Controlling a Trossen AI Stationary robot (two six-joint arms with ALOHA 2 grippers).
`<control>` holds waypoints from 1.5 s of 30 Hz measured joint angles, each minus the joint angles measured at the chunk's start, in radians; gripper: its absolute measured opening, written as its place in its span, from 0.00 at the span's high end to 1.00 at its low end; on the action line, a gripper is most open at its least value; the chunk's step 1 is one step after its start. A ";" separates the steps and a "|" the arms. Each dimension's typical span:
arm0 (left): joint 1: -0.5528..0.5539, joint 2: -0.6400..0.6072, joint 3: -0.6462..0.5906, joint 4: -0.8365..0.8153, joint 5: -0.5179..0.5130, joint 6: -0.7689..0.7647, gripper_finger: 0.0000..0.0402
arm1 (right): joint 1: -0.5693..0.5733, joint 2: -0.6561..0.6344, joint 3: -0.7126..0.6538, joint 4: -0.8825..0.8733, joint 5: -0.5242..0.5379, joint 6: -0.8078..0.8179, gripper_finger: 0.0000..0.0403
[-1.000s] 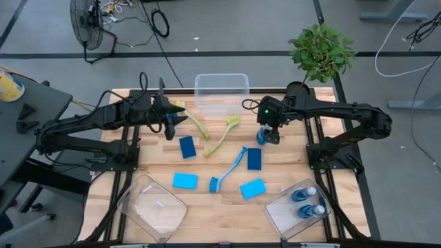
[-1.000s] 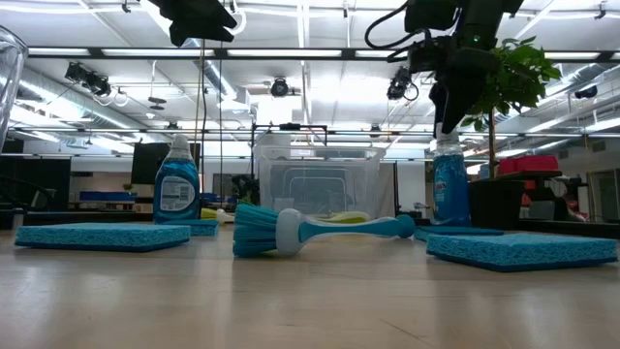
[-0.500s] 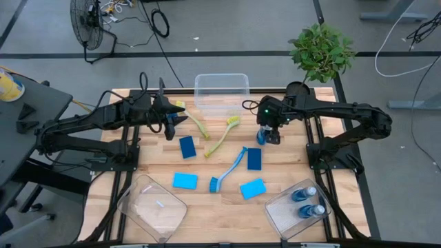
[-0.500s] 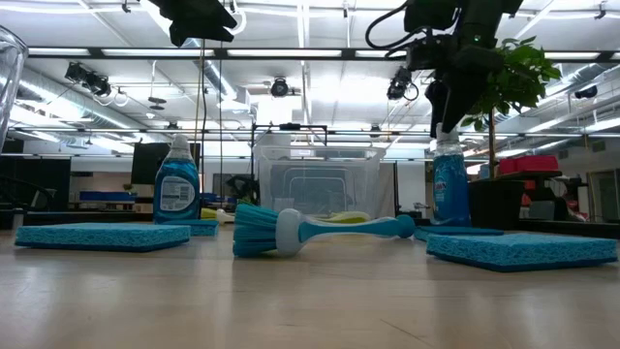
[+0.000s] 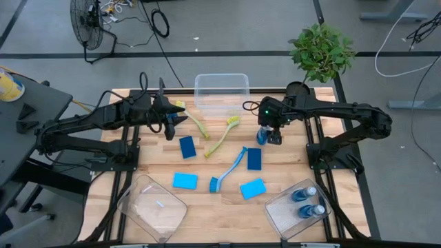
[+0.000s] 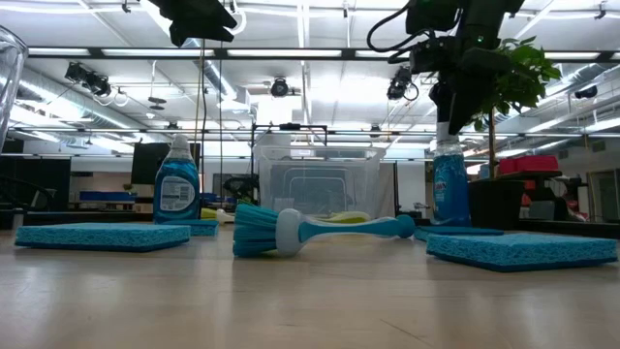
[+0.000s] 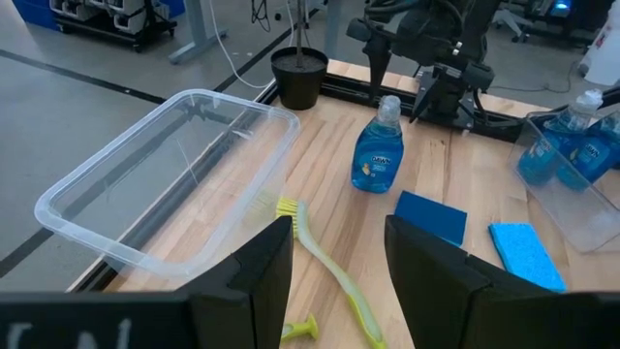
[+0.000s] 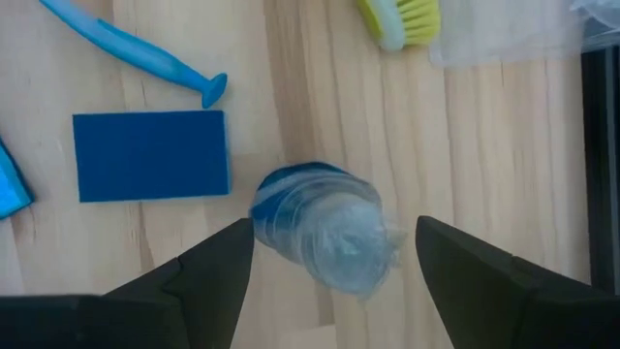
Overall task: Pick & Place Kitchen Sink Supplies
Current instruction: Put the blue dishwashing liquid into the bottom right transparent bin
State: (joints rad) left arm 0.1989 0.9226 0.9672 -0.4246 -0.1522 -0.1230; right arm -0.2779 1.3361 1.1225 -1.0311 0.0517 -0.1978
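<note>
Four blue sponges (image 5: 185,180) across pale wooden table (image 5: 207,207), grey floor around.

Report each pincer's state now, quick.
Left pincer: open, empty, above the table's left side.
Right pincer: open, fingers either side of a soap bottle, not gripping it yet.

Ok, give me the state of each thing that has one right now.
Right gripper: open, above upright blue soap bottle.
Left gripper: open, empty.
Second blue soap bottle: upright on table.
Clear corner bin: holds two blue bottles.
Other clear bins: empty.
</note>
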 joint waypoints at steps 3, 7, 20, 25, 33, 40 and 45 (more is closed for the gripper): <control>0.000 0.000 0.000 0.000 0.000 0.000 0.58 | 0.000 0.000 0.000 -0.004 0.000 0.002 0.32; 0.000 0.000 0.000 0.000 0.000 0.001 0.58 | 0.000 0.000 0.000 -0.003 0.000 0.006 0.39; 0.000 0.000 0.000 0.000 0.000 0.003 0.58 | 0.000 -0.001 0.000 0.000 0.026 0.071 0.70; 0.000 0.000 0.000 0.000 0.000 0.004 0.58 | 0.000 -0.002 0.001 0.002 0.025 0.115 0.77; 0.000 0.000 0.000 0.000 0.000 0.004 0.58 | 0.000 0.001 0.021 -0.015 0.015 0.134 0.77; 0.000 0.000 0.000 0.000 0.000 0.003 0.58 | 0.004 0.001 0.146 -0.057 0.009 0.138 0.77; 0.000 0.000 0.000 0.000 0.000 0.003 0.58 | 0.038 0.000 0.273 -0.128 0.002 0.125 0.77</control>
State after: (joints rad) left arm 0.1989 0.9226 0.9672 -0.4244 -0.1521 -0.1196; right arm -0.2403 1.3361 1.3959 -1.1590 0.0532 -0.0725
